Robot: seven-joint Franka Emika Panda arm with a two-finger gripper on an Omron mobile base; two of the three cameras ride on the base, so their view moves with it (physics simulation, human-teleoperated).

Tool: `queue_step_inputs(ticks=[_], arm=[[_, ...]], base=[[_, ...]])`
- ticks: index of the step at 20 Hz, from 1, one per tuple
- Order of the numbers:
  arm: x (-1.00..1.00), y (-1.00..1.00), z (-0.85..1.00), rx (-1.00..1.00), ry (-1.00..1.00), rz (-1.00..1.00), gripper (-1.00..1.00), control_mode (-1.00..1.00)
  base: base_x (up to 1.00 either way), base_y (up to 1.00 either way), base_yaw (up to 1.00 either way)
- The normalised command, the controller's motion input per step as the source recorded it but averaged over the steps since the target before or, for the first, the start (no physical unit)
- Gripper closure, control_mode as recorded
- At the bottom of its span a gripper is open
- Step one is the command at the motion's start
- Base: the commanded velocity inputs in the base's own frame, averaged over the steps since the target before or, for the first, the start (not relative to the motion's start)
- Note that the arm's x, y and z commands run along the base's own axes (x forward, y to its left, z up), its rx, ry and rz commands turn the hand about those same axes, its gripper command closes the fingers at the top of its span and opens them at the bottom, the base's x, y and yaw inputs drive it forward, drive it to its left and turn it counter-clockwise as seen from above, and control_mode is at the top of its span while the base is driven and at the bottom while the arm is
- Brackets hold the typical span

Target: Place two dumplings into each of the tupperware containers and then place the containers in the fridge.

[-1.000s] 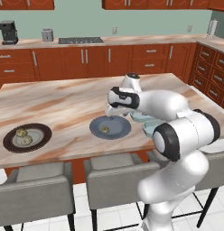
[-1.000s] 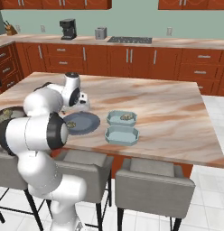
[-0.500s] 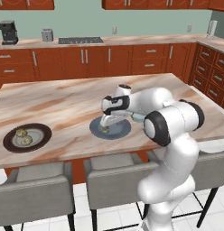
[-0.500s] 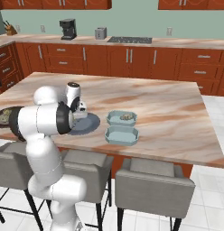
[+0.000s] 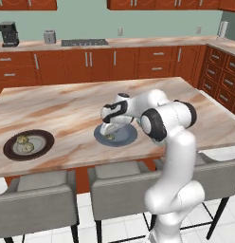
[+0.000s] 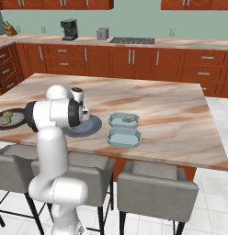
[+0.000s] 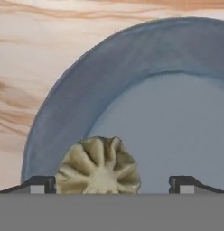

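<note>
The claw hangs low over the round grey-blue plate on the desk, its tips spread wide, with nothing gripped. In the hand view one pleated dumpling sits on the plate's flat centre close to the rim, beside one fingertip and off centre in the gap; the claw looks set for a pick, and would likely need a small sideways shift to straddle it squarely

To the robot's right stand the two tupperware containers, side by side and touching. The far one seems to hold something pale, likely a dumpling, though it is too small to be sure; the near one looks empty. They stand near the plate, so each carry is short

At the desk's far left a dark-rimmed plate holds two more dumplings, well apart from the tubs. Only the near container is still empty
</note>
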Motion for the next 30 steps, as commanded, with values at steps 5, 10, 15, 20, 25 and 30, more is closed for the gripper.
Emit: queue_step_inputs(ticks=[5,10,15,20,25,30], arm=[[0.03,0.38,-0.53,-0.07,0.09,0.04,-1.0,-1.0],[-0.23,0.17,-0.6,-0.08,0.17,-0.01,-1.0,-1.0],[-0.54,0.0,-0.8,-0.03,0.14,-0.19,-1.0,-1.0],[-0.72,0.2,-0.8,0.0,0.03,-0.24,1.0,-1.0],[-0.48,0.06,-0.2,0.06,-0.15,-0.12,1.0,-1.0],[-0.5,0.0,0.32,0.09,-0.22,-0.11,1.0,-1.0]], base=[[0.0,0.0,0.0],[0.0,0.0,0.0],[0.0,0.0,0.0],[0.0,0.0,0.0],[0.0,0.0,0.0],[0.0,0.0,0.0]])
